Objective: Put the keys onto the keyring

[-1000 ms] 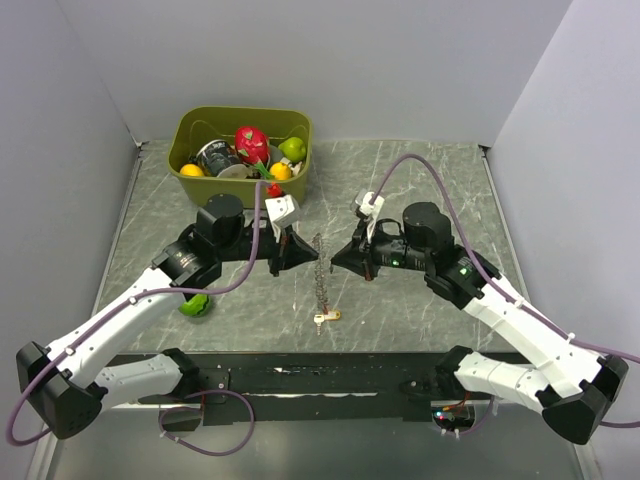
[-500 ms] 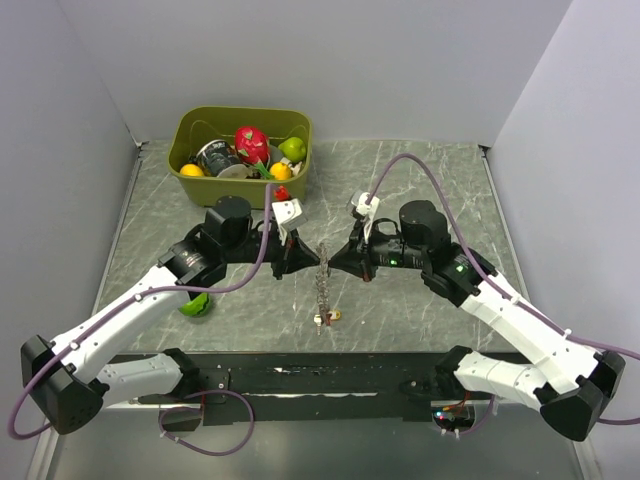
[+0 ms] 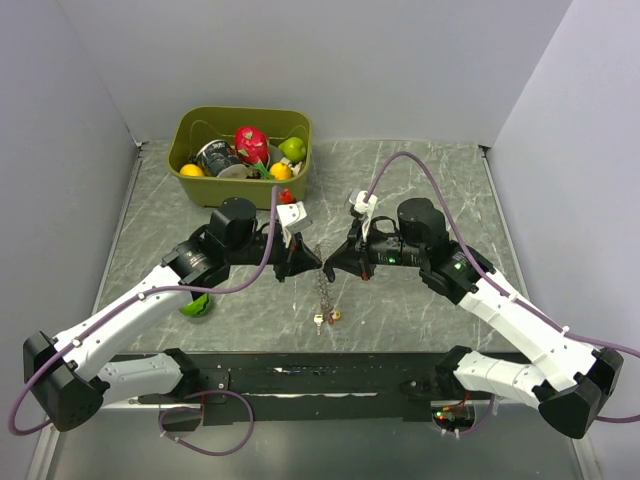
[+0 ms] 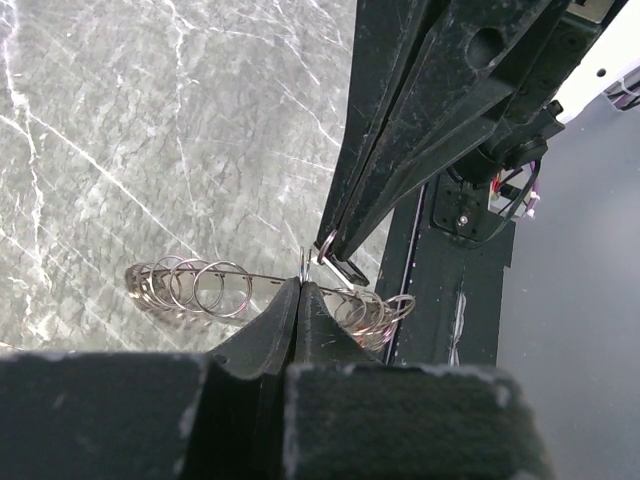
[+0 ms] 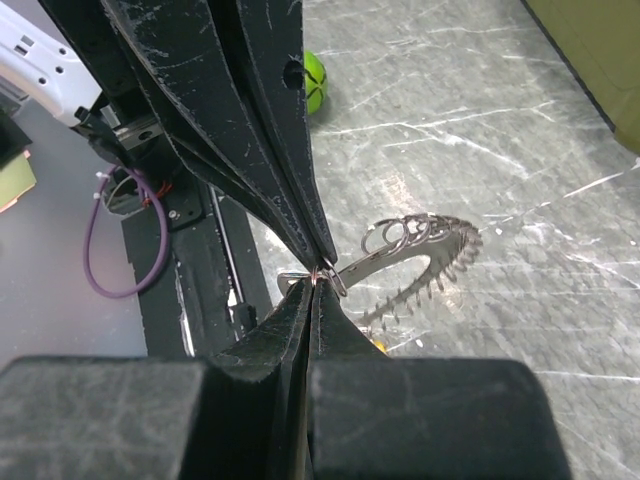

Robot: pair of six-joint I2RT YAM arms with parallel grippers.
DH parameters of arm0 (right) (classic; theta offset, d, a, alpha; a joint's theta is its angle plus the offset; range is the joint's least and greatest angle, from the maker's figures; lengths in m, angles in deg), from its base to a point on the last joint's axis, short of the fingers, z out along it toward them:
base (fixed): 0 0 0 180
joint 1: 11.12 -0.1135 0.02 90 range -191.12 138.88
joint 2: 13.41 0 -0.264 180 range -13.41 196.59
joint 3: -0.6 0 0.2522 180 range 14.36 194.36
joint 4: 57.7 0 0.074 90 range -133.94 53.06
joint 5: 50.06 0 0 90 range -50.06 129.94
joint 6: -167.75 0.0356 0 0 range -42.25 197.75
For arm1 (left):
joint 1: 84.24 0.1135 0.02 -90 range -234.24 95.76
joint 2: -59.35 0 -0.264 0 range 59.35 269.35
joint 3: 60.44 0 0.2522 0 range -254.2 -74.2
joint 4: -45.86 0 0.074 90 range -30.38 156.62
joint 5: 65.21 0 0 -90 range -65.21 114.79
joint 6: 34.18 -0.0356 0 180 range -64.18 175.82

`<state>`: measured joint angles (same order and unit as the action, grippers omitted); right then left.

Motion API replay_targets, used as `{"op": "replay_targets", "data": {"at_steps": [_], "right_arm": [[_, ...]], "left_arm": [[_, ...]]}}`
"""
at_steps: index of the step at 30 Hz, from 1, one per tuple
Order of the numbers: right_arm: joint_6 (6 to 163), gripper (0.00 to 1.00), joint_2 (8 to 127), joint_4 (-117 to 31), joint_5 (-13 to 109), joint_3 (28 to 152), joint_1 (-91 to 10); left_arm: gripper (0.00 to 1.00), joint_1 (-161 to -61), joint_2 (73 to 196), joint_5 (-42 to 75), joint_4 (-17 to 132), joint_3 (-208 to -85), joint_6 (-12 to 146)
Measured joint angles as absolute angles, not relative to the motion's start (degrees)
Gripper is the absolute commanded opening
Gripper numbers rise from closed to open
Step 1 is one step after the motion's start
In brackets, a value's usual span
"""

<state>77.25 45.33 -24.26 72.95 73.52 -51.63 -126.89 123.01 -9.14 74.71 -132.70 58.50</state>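
The keyring (image 3: 322, 293) hangs as a thin beaded strip of small rings at the table's middle. At its lower end are the keys (image 3: 321, 320), one with a yellow-gold head (image 3: 335, 316). My left gripper (image 3: 312, 265) and right gripper (image 3: 332, 268) meet tip to tip at its top. In the left wrist view my left gripper (image 4: 301, 283) is shut on a thin loop of the keyring (image 4: 200, 287). In the right wrist view my right gripper (image 5: 318, 277) is shut on the keyring (image 5: 425, 238) too. A yellow bit of key (image 5: 378, 345) shows beside its finger.
A green bin (image 3: 182, 134) of toy fruit and cans stands at the back left. A green ball (image 3: 196, 305) lies under the left arm and shows in the right wrist view (image 5: 314, 82). The black base rail (image 3: 320, 375) runs along the near edge.
Both arms have moved only slightly, and their shut fingertips meet at the keyring's top. The strip of rings below them looks shorter, and the keys at its end have shifted slightly.
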Motion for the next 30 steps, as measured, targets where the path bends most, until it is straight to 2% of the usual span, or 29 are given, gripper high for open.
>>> {"op": "replay_targets", "data": {"at_steps": [30], "right_arm": [[77.3,0.00,45.7,-23.8,72.4,73.6,-51.9]], "left_arm": [[0.01,-128.0,120.4,-6.2,74.9,-132.4,58.5]]}}
